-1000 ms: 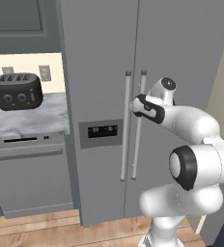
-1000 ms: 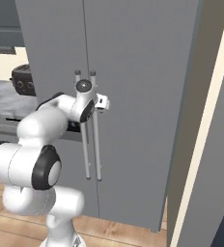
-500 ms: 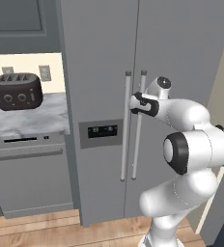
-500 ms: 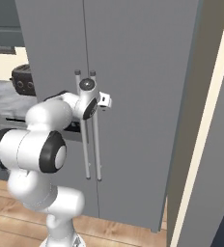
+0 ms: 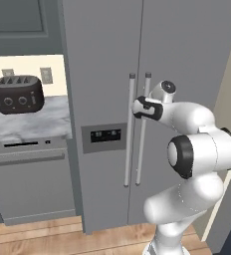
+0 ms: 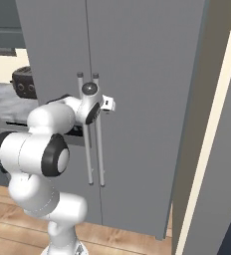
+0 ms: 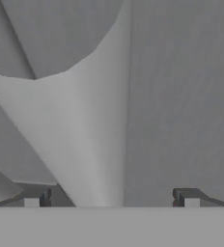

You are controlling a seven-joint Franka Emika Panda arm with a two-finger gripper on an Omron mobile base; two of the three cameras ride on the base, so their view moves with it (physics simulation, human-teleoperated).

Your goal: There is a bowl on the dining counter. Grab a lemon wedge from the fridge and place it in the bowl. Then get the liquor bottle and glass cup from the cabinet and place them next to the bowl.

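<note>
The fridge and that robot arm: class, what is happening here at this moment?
The white arm has its open gripper up against a long pale handle of the fridge, fingers on either side of it. Both doors look shut, so nothing has been taken out. A toaster sits on the worktop to the fridge's left.

A dark toaster (image 5: pixel 18 93) with slots on top and round knobs on its face sits on a grey-veined marble worktop (image 5: pixel 35 122) at the left, its end also showing at the left edge of the right base view. Behind it a cream wall (image 5: pixel 23 73) carries two pale outlets (image 5: pixel 46 75), and below the worktop stands a grey dishwasher front (image 5: pixel 30 184). Light wooden floorboards (image 5: pixel 48 236) run along the near bottom, and a tall cream panel (image 6: pixel 207 134) rises at the right.
</note>
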